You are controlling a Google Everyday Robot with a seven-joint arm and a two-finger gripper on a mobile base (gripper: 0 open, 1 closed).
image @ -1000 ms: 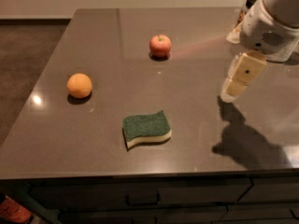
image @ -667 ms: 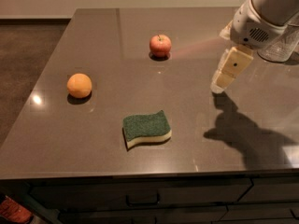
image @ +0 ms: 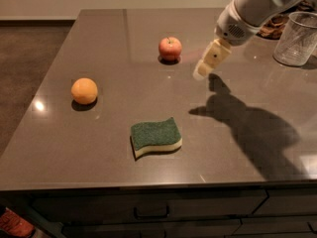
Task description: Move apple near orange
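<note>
Gripper (image: 203,71), upper right of centre, had swung left from the frame's right edge and hung near your apple (image: 170,48), not touching it. It was open. The apple sat at upper centre, well apart from the orange (image: 84,90) at left, so no grasp had begun.

Dim; hard shadow by gripper (image: 201,72) rt of apple (image: 170,48)

Claw (image: 200,73) moved left, now near apple's (image: 170,48) right; cup (image: 295,37) uncovered.
</note>
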